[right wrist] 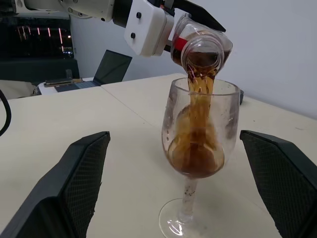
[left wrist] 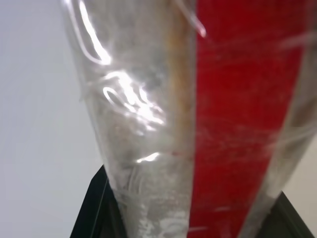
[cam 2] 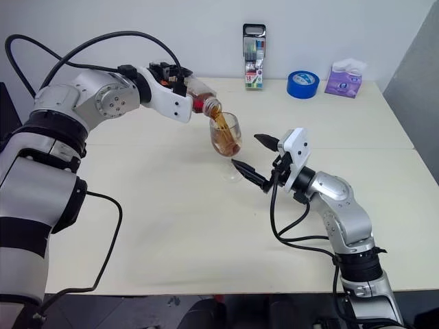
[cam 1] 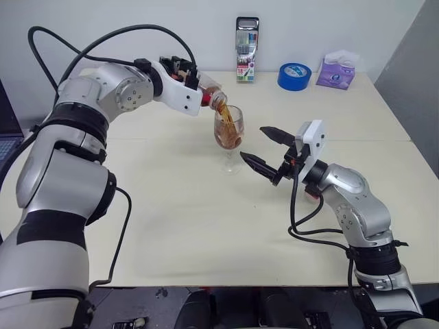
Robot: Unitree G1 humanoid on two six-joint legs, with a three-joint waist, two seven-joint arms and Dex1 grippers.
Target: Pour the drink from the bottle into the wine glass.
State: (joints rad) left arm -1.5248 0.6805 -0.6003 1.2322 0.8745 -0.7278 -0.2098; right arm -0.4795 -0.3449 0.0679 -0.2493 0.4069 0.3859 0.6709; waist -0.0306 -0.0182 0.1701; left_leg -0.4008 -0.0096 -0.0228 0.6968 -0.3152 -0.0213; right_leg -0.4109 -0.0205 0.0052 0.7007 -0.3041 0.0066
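While the left gripper, clamped on the tilted bottle, hides its base, drink streams into the wine glass, right gripper spread wide beside the stem, touching nothing.

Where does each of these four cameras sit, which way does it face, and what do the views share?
Left eye view: on the head, looking down over the table; both arms show, left gripper tipping the bottle.
Right eye view: same head, same scene, both arms.
Left wrist view: along its fingers, against the clamped bottle.
Right wrist view: between its open fingers, facing the wine glass.
Shared: both eye views and the right wrist view show the drink streaming into the glass.
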